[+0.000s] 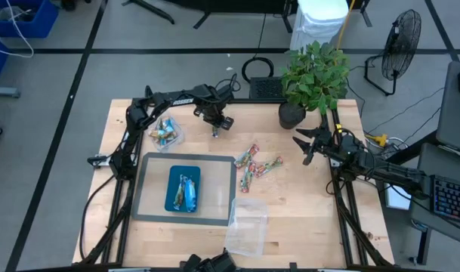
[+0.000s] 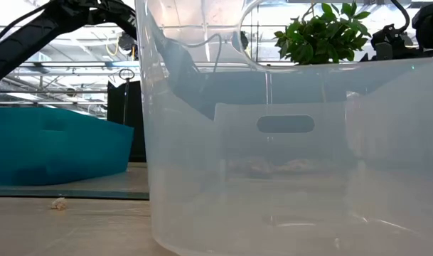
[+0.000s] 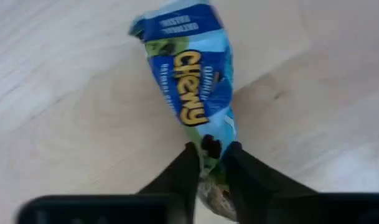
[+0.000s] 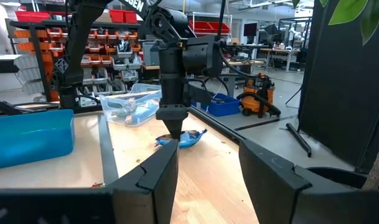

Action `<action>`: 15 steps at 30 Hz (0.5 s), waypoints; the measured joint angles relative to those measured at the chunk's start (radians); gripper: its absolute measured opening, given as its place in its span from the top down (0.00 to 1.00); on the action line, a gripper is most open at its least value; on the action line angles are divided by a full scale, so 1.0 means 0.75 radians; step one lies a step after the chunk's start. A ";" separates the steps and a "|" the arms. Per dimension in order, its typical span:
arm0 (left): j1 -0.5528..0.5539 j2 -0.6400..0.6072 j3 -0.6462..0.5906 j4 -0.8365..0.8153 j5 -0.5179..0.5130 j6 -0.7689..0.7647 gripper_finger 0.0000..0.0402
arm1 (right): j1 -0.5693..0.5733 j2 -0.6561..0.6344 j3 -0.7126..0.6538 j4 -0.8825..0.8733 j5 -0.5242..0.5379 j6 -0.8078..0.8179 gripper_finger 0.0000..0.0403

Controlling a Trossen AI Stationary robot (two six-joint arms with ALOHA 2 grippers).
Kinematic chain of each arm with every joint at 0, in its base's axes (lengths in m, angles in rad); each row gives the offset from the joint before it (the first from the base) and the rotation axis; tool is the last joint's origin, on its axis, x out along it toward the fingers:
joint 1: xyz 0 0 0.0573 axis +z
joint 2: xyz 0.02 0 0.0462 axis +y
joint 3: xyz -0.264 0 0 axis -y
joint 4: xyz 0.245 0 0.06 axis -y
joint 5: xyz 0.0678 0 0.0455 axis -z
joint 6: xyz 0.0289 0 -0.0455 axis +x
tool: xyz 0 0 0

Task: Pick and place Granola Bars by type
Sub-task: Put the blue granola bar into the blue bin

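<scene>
A blue wrapped granola bar (image 3: 188, 74) lies on the wooden table near its far edge, and my left gripper (image 3: 209, 149) is shut on it. In the high view that gripper (image 1: 214, 131) points down just right of a clear tub (image 1: 169, 134) holding several bars. Several red-green bars (image 1: 257, 165) lie loose at the table's middle. Two bars (image 1: 186, 189) rest in the teal tray (image 1: 172, 198). My right gripper (image 1: 306, 148) waits open at the table's right side, holding nothing. My left gripper pinches one end of the blue bar's wrapper (image 3: 211, 138) between its two fingers (image 3: 188, 168). The fingers come from above, pointing down. The bar lies flat on the table, and its other end (image 3: 170, 22) stretches away from the fingers.
A potted plant (image 1: 313, 75) stands at the far right. An empty clear tub (image 1: 247, 225) sits at the near edge and fills the low view (image 2: 287, 163). The teal tray sits on a grey mat (image 1: 148, 189) at near left.
</scene>
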 joint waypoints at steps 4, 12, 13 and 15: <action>-0.015 -0.011 0.000 -0.005 0.001 0.083 0.96 | 0.000 0.000 0.000 0.000 0.000 0.000 0.60; -0.066 -0.049 -0.001 -0.012 -0.043 0.225 0.98 | 0.000 0.000 0.000 0.000 0.000 0.000 0.60; -0.077 -0.060 -0.001 -0.010 -0.075 0.240 0.98 | 0.000 0.000 0.000 0.000 0.000 0.000 0.60; -0.099 -0.097 0.000 -0.009 -0.141 0.272 0.98 | 0.000 0.000 0.000 0.000 0.000 0.000 0.60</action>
